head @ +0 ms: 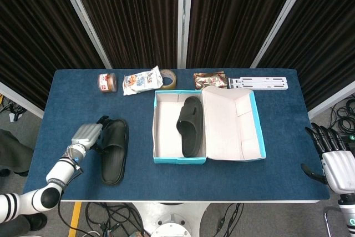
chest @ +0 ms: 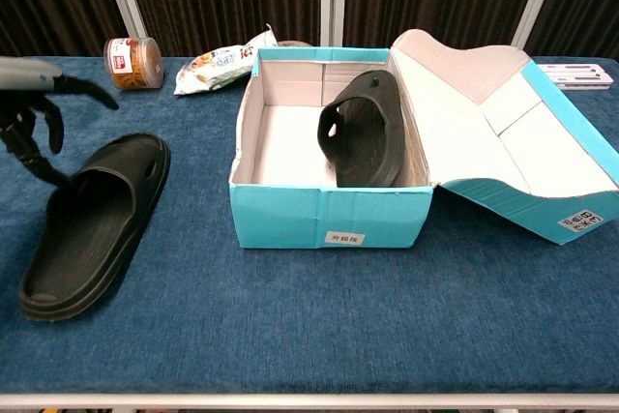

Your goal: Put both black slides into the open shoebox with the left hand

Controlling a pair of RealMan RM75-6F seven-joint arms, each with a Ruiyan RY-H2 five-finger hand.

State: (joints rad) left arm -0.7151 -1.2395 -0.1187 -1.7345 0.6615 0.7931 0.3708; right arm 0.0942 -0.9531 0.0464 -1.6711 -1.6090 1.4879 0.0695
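One slide [chest: 361,140] leans on edge in the shoebox [chest: 329,215]; second slide [head: 114,150] flat on table [head: 72,104], left hand [head: 87,136] beside it, fingers [chest: 48,128] spread, empty, poised to grasp; right hand [head: 333,162] idle, open.

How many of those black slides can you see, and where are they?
2. One slide stands on its side inside the open shoebox. The other slide lies flat on the table left of the box, with the left robot hand beside it.
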